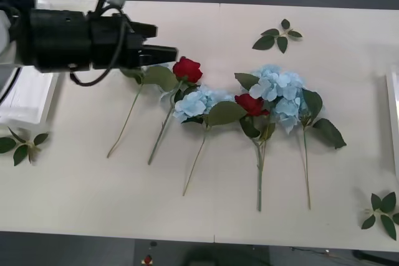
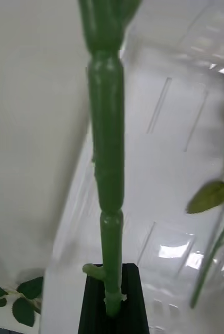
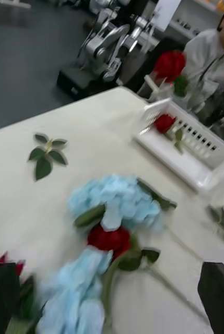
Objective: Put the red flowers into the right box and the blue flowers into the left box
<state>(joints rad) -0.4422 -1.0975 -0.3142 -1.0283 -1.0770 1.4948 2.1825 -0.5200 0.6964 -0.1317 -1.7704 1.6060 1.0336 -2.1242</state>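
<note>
On the table [image 1: 75, 185], between the left box [image 1: 28, 101] and the right box [image 3: 195, 167], we count two red flowers [image 1: 187, 68] and three blue flowers [image 1: 196, 103]; their stems run toward the robot. The left gripper [image 1: 165, 53], fingers apart, hovers just beside the left red rose, so it seems to us the nearer arm. The right gripper [image 2: 112, 302] is clamped on a third rose stem over the right box, where a fourth rose lies. We count four leaf sprigs [image 1: 277, 35].

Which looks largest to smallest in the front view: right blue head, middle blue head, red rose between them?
right blue head
middle blue head
red rose between them
All lie on the table.
</note>
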